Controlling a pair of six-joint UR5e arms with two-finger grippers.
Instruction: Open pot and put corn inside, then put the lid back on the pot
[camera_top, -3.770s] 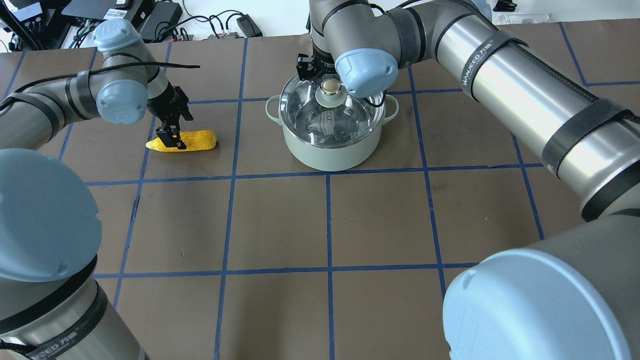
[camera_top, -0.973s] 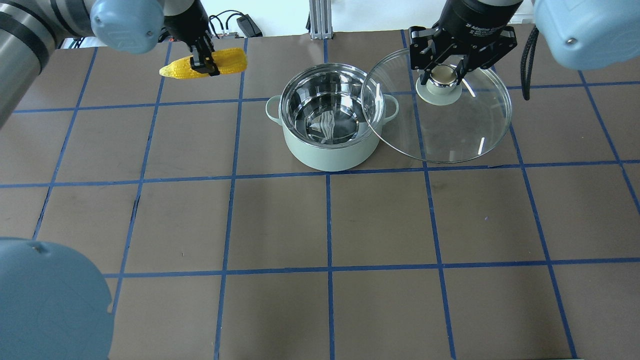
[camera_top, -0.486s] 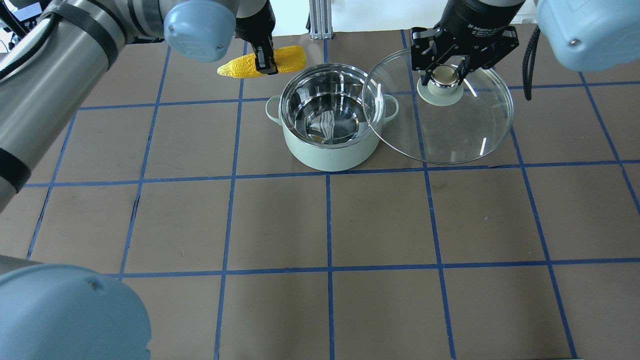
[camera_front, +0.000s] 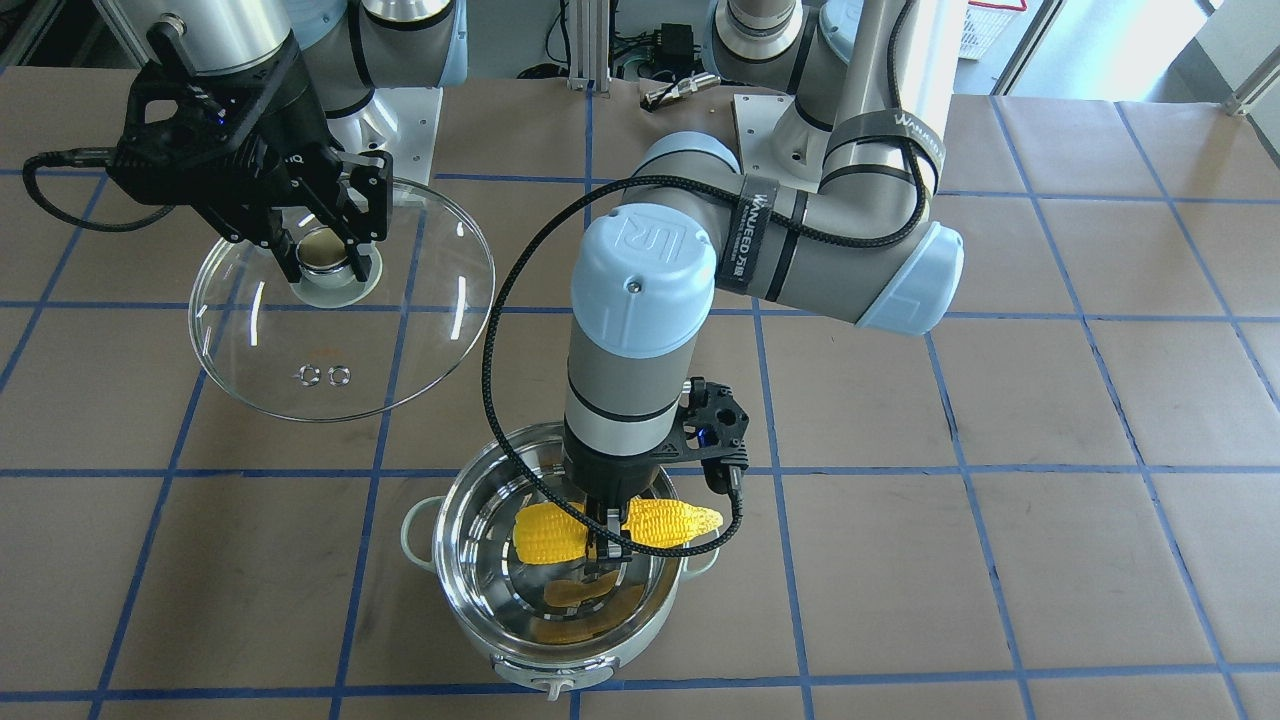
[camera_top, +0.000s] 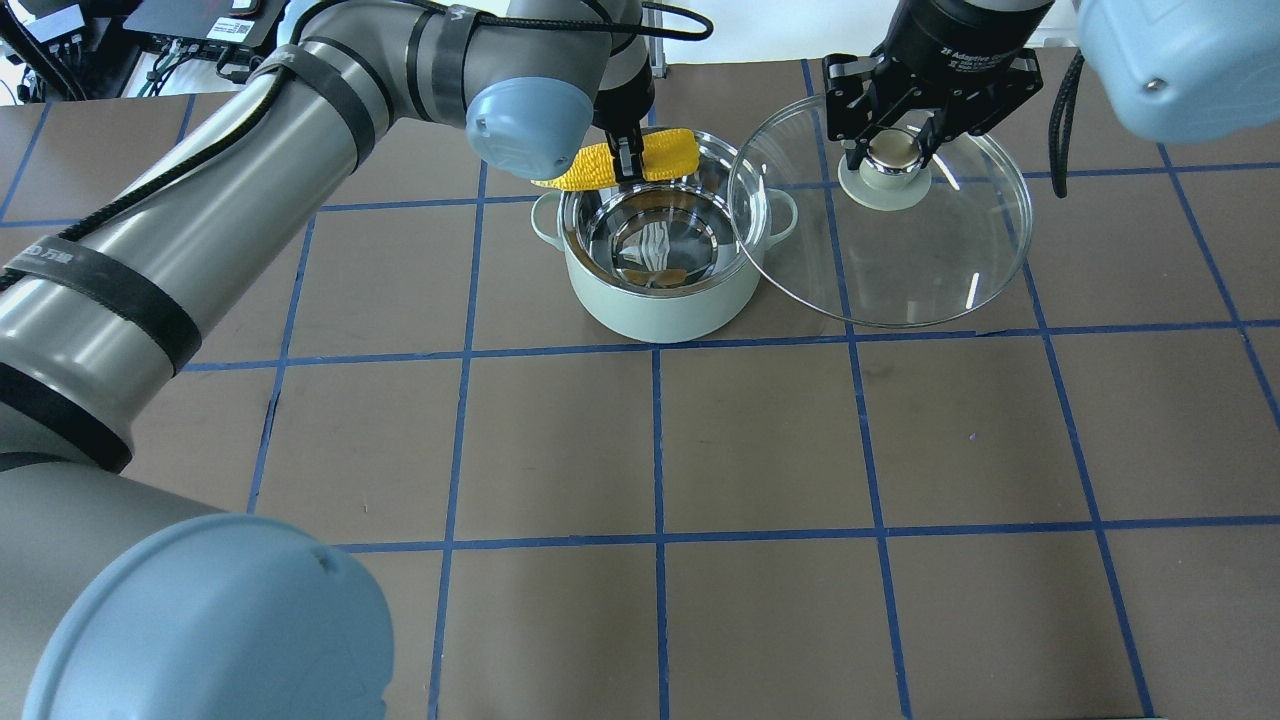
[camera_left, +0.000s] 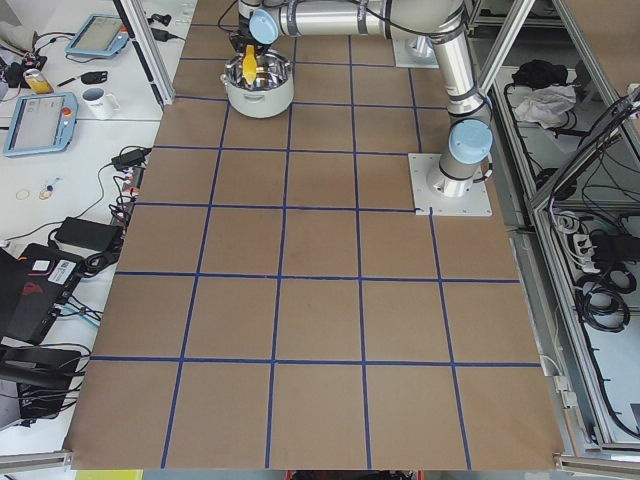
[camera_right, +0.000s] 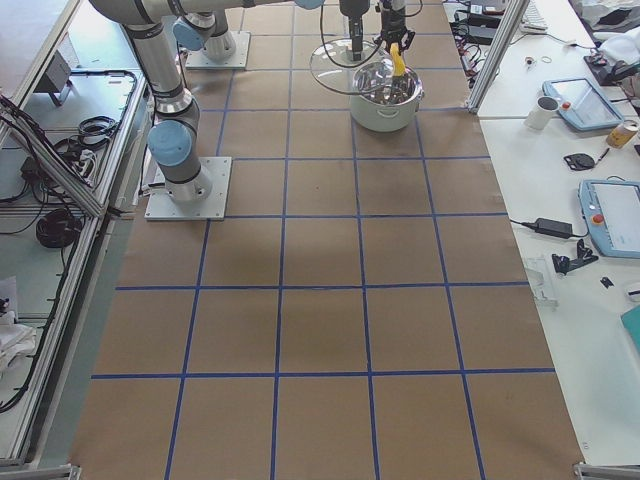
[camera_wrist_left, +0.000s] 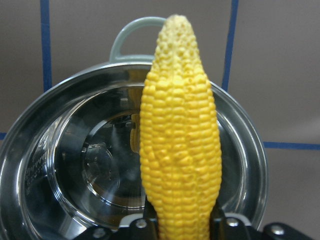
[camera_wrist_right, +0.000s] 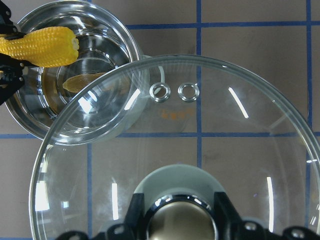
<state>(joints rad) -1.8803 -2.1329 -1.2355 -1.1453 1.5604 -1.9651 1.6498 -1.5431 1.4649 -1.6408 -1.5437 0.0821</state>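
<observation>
The mint-green pot (camera_top: 655, 300) stands open on the table, its steel inside bare (camera_front: 560, 590). My left gripper (camera_top: 630, 168) is shut on the yellow corn (camera_top: 655, 157) and holds it level above the pot's far rim; the corn (camera_front: 660, 522) lies across the opening, its pointed end past the rim. In the left wrist view the corn (camera_wrist_left: 180, 140) hangs over the pot (camera_wrist_left: 75, 165). My right gripper (camera_top: 893, 150) is shut on the knob of the clear glass lid (camera_top: 930, 270), held in the air to the pot's right. The lid (camera_front: 300, 370) also shows in the front view, and in the right wrist view (camera_wrist_right: 210, 150).
The brown table mat (camera_top: 760, 440) carries a blue tape grid. Cables and electronics (camera_top: 200, 30) lie beyond the far edge. The lid's left edge overlaps the pot's right handle (camera_top: 783, 212) in the overhead view.
My left gripper has carried the corn rightward, from left of the pot to above its far rim. The right gripper has lifted the lid off the pot and carried it to the pot's right.
</observation>
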